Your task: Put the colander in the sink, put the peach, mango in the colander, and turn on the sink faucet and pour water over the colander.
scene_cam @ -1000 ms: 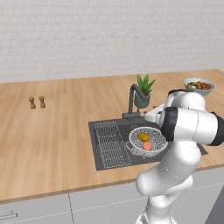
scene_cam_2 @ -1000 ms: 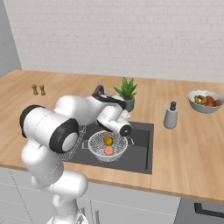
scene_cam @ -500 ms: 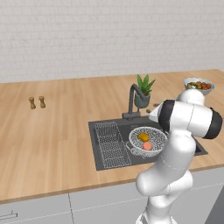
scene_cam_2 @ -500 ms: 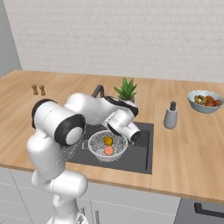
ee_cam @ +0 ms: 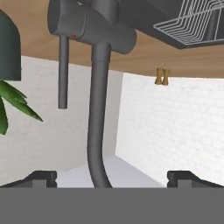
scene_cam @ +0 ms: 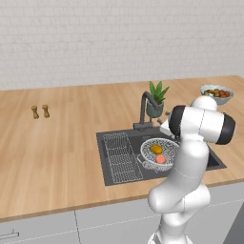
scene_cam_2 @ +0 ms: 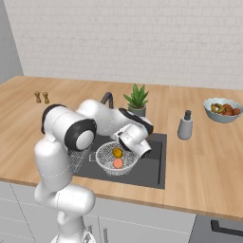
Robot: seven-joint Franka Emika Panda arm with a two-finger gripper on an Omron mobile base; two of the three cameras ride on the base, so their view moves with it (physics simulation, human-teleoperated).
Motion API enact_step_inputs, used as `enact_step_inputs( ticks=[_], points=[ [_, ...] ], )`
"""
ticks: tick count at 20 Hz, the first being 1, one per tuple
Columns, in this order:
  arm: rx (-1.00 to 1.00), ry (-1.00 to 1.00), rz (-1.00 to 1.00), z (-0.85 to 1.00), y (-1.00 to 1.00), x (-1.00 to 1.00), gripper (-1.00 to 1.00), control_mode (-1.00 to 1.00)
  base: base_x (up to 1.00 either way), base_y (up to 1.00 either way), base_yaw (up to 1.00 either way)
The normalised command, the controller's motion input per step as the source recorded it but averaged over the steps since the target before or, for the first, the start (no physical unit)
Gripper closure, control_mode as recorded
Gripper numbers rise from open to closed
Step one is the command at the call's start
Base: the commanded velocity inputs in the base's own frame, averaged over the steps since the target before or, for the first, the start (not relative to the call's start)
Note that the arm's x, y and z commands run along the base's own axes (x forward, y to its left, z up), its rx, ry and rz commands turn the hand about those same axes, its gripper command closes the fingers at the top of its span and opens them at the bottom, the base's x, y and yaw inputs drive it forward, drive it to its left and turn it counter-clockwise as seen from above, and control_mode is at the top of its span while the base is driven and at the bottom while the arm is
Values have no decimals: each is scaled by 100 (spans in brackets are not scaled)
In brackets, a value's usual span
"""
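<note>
The tool point(ee_cam: 112, 177) was spread open, its tips wide apart on either side of the sink faucet point(ee_cam: 98, 109), gripping nothing. Just in front of it in the base views, the colander point(scene_cam: 158, 153) sat in the sink point(scene_cam: 110, 169), holding the mango point(scene_cam: 156, 149) and the peach point(scene_cam: 161, 159). So the loading looked done and the faucet step was in hand. Next, I judged, the tool needed to reach the faucet's lever at the bench's back and push it on.
</note>
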Motion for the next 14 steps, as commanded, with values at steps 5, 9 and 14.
enact_step_inputs(
  ticks=[5,9,14],
  points=[
    [0,-6,0,9,21,6,-100,-100,0,0,0],
    [0,0,0,13,14,18,-100,-100,0,0,0],
    [0,0,0,2,7,34,-100,-100,0,0,0]
  ],
)
